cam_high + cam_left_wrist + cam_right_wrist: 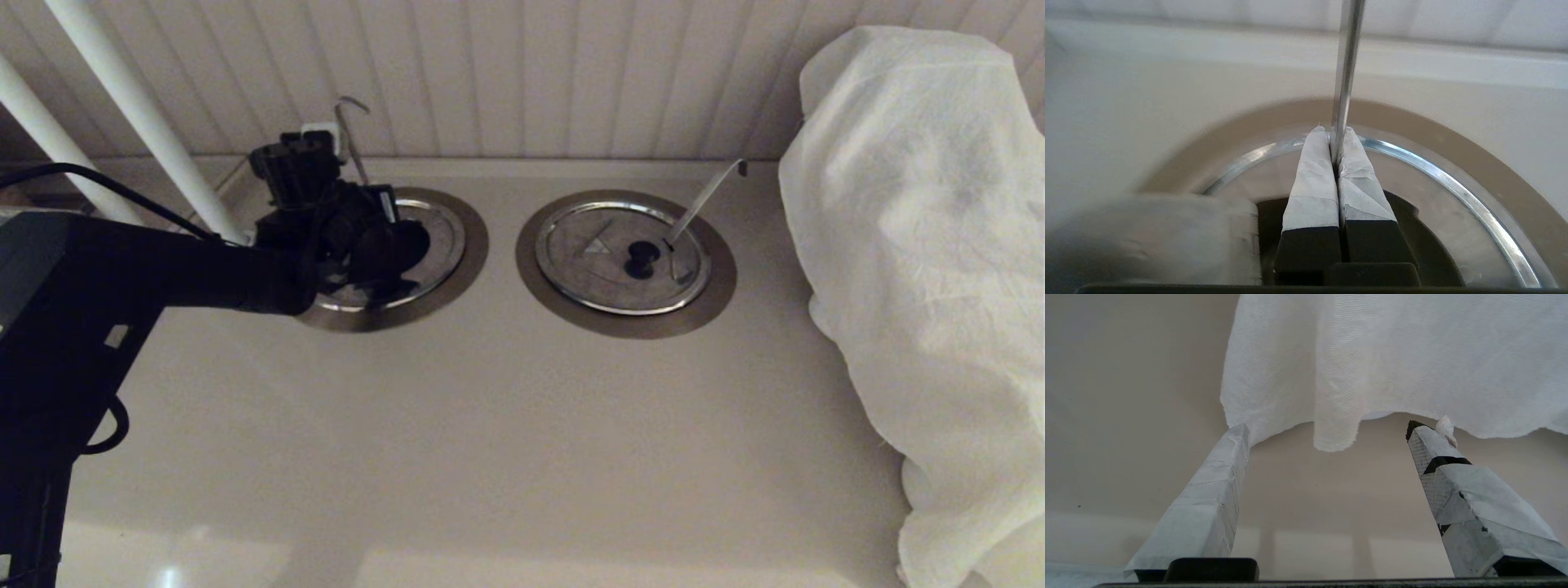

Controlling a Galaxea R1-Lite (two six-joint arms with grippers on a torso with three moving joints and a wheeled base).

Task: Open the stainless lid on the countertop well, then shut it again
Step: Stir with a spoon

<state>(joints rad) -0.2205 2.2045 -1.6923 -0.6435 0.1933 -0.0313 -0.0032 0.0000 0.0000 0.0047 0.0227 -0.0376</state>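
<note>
Your left pincer [1337, 163] sits low over the lid [437, 237] in the left well [478, 245] of the worktop [490, 425], fingers pressed together on the thin ladle handle. The ladle handle [1345, 73] rises from between the tips. Right pincer [1327, 457] idles spread apart by the white cloth [1392, 355].

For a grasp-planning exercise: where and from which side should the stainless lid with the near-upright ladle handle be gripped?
By the upright ladle handle, from the near side, with the gripper close to level. The stainless lid lies flat in the countertop well; the ladle handle stands at its far edge.
</note>
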